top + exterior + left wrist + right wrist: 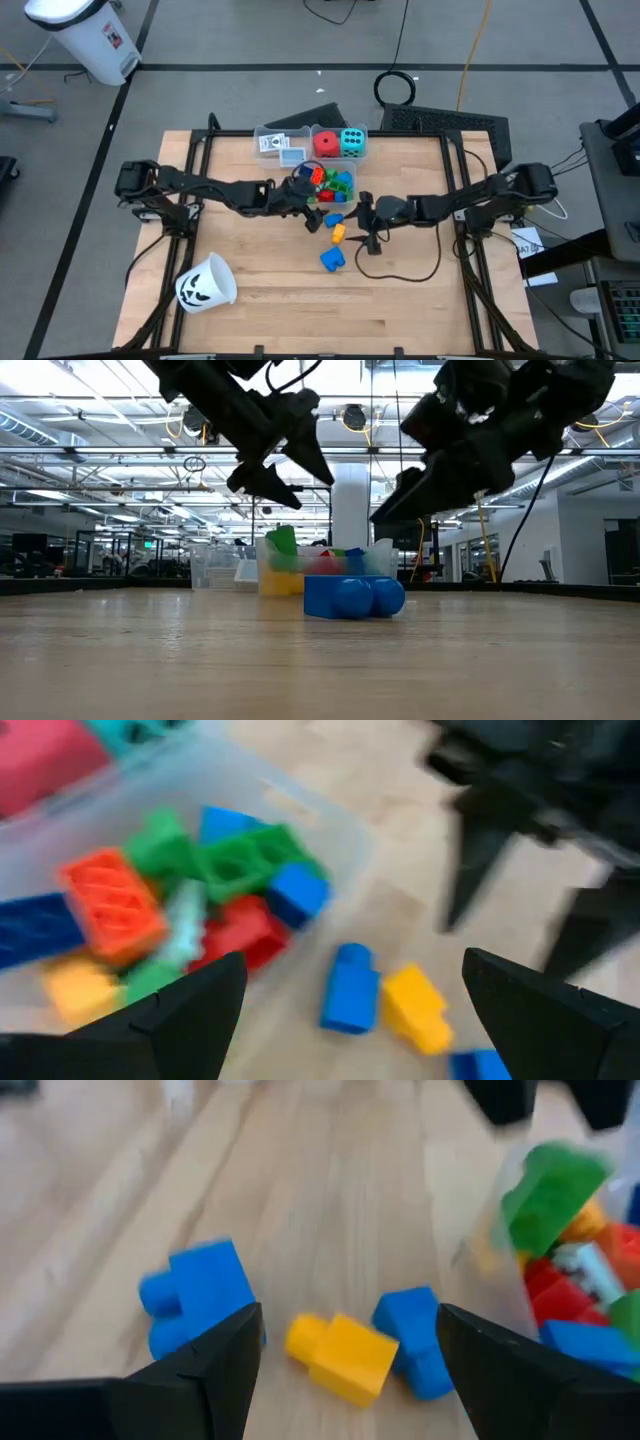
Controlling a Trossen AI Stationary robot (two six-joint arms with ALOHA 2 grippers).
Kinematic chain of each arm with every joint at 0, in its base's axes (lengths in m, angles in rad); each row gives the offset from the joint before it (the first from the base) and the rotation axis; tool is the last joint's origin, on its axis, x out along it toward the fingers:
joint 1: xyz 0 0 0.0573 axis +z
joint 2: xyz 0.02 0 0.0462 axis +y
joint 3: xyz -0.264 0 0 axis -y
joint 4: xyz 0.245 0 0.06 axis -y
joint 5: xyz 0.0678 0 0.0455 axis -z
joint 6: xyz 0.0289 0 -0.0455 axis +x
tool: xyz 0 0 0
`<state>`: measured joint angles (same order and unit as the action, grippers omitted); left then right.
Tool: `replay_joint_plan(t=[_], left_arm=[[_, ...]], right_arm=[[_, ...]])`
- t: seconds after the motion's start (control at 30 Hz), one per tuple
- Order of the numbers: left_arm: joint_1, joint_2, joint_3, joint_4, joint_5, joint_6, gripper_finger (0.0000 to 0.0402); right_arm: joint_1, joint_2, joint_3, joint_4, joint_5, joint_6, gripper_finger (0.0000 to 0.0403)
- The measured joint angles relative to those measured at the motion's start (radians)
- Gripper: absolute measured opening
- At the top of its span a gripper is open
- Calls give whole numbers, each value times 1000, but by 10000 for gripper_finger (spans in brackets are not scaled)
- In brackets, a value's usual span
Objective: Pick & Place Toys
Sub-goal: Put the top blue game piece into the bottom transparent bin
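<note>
Blocks: most heaped in the bin (345,192) at table centre; three loose on the wood at its 6 o'clock — small blue (333,219), yellow (338,234), big blue (332,259). Left gripper (308,203) spread wide and empty at the bin's 8 o'clock edge. Right gripper (362,213) parted, empty, just at 3 o'clock of the yellow. Risks: arms colliding in this tight gap; a finger clipping the bin wall; nudging small blue while going for yellow.
</note>
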<state>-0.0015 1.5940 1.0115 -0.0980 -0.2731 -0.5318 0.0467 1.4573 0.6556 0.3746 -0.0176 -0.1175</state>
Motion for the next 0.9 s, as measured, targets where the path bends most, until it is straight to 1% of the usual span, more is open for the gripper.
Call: replay_joint_plan(t=[0.13, 0.2, 0.4, 0.67, 0.8, 0.9], left_arm=[[-56, 44, 0, 4, 15, 11, 376], [-87, 72, 0, 4, 12, 41, 376], [-154, 195, 0, 80, -63, 99, 376], [-163, 369, -1, 308, -71, 116, 376], [-158, 409, 0, 375, -95, 124, 376], [-154, 420, 0, 411, -70, 152, 376]], right_arm=[[-6, 16, 26, 4, -4, -27, 267], [-7, -3, 28, -2, -3, -26, 267], [-5, -90, 27, -13, -6, 9, 267], [2, -135, 11, -27, -7, 29, 267], [1, -135, 7, -23, -6, 27, 267], [1, -135, 7, -25, -6, 27, 267]])
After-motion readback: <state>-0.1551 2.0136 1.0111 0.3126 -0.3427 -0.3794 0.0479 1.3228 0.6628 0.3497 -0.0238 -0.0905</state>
